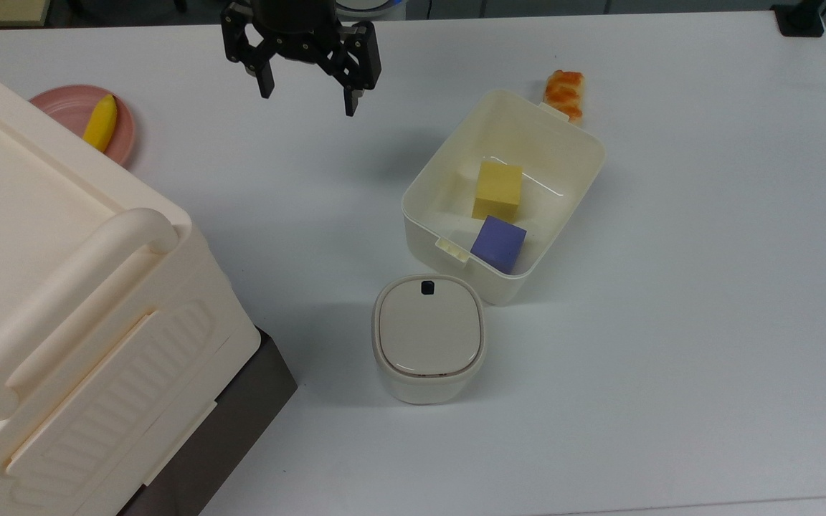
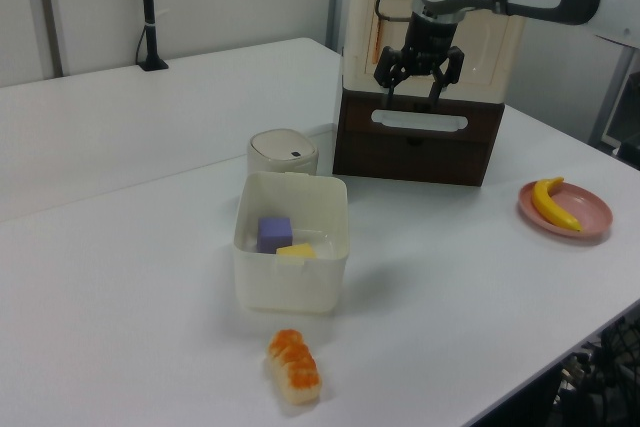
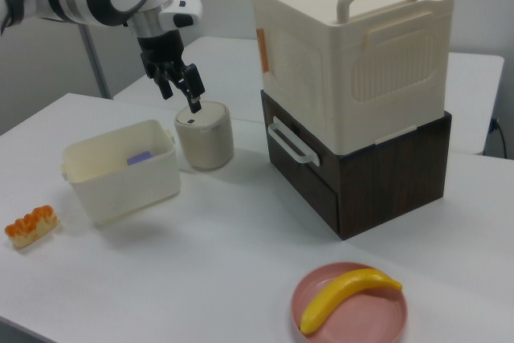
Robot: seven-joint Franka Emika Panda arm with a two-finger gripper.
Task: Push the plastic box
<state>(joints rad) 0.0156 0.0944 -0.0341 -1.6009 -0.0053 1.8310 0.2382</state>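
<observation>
centrally on the white table [image 1: 671, 287], the plastic box [image 1: 520, 125] sits open-topped and turned at an angle, with a yellow block [image 1: 497, 189] and a purple block [image 1: 499, 244] lying side by side inside it. just beside one short end, toward the top view's bottom, stands a small lidded bin [image 1: 428, 337] with a black button on its lid. at the other short end, a piece of salmon sushi [image 1: 565, 93] lies a short gap away from the box. the gripper [image 1: 307, 93] hangs above the table, well apart from the box toward the top view's upper left, its fingers spread wide and holding nothing. at the top view's left edge, a big cream case [image 1: 62, 301] rests on a dark wooden drawer unit [image 3: 377, 174]. beyond it, a pink plate [image 1: 69, 107] carries a banana [image 1: 100, 122].
</observation>
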